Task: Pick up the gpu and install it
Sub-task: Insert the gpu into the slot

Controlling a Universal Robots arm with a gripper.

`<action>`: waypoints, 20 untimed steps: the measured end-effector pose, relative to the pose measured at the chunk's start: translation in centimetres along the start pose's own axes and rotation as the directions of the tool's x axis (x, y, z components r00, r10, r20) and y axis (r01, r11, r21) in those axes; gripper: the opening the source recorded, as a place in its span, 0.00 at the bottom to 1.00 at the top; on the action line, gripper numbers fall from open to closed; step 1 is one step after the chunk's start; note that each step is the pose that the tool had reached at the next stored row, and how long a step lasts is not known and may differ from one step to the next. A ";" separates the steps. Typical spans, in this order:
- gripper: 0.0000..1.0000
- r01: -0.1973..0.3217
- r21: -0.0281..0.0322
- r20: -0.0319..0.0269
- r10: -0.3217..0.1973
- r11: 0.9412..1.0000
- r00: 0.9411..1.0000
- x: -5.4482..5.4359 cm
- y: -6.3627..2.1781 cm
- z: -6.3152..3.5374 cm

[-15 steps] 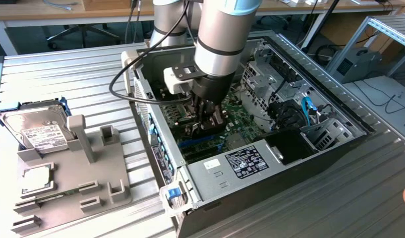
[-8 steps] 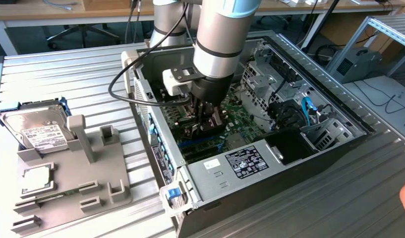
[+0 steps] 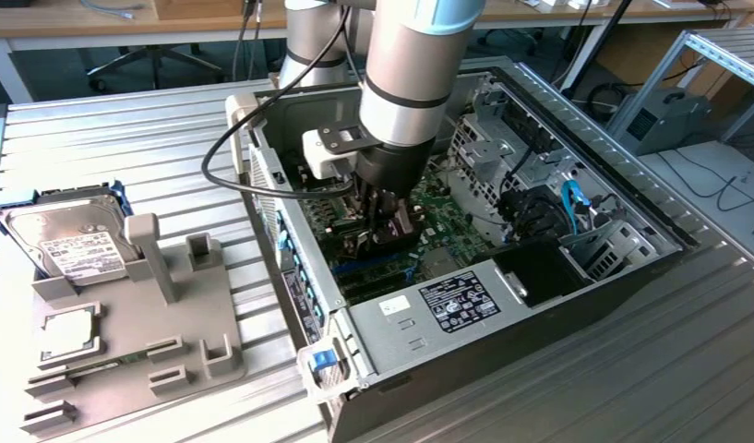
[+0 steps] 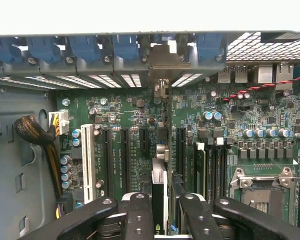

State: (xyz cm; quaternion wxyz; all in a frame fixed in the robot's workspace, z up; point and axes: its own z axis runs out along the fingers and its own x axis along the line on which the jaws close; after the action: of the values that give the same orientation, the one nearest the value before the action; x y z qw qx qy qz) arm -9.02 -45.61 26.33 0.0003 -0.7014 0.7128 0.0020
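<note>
The gpu [image 4: 160, 187]: a thin card seen edge-on in the wrist view, standing upright between the gripper [image 4: 161, 207] fingers [image 4: 139, 215], its pale metal bracket end [image 4: 162, 60] reaching the slotted rear wall of the computer case [image 3: 623, 208]. Gripper: clenched on the gpu, one dark finger pressed to either face of the card, lowered deep inside the open case. Directly beneath the gripper: green motherboard [image 4: 125, 107], with black expansion slots [image 4: 125, 150] running parallel on both sides of the held card and one white slot [image 4: 88, 160] farther out. Beside the gripper, on the far side from the white slot: empty processor socket [image 4: 260, 187] with metal frame, and a row of small capacitors [image 4: 262, 133]. Past the white slot: a sleeved cable bundle [image 4: 35, 132] ending in a white connector. Along the case wall ahead of the gripper: blue retention clips [image 4: 82, 47] above perforated slot covers. In the exterior view, near the gripper within the case: power supply [image 3: 457, 305] bearing a black label, drive cage, blue cable [image 3: 571, 203]. Outside the case, well apart from the gripper: grey parts holder [image 3: 143, 341] on the slatted metal table [image 3: 143, 138], with a silver hard drive [image 3: 69, 235] leaning in it and a square chip [image 3: 69, 334] lying flat.
</note>
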 end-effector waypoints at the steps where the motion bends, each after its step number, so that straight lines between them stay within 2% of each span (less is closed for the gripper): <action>1: 0.26 0.000 0.000 0.000 0.000 1.000 1.000 0.0 0.00 0.00; 8: 0.26 0.000 0.004 0.000 0.000 1.000 1.000 0.0 0.17 -0.19; 20: 0.26 -0.003 0.004 0.000 0.003 1.000 1.000 0.0 0.20 -0.25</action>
State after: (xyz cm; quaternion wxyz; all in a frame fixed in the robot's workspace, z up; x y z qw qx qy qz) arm -9.22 -45.61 26.58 0.0019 -0.7002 0.7139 0.0005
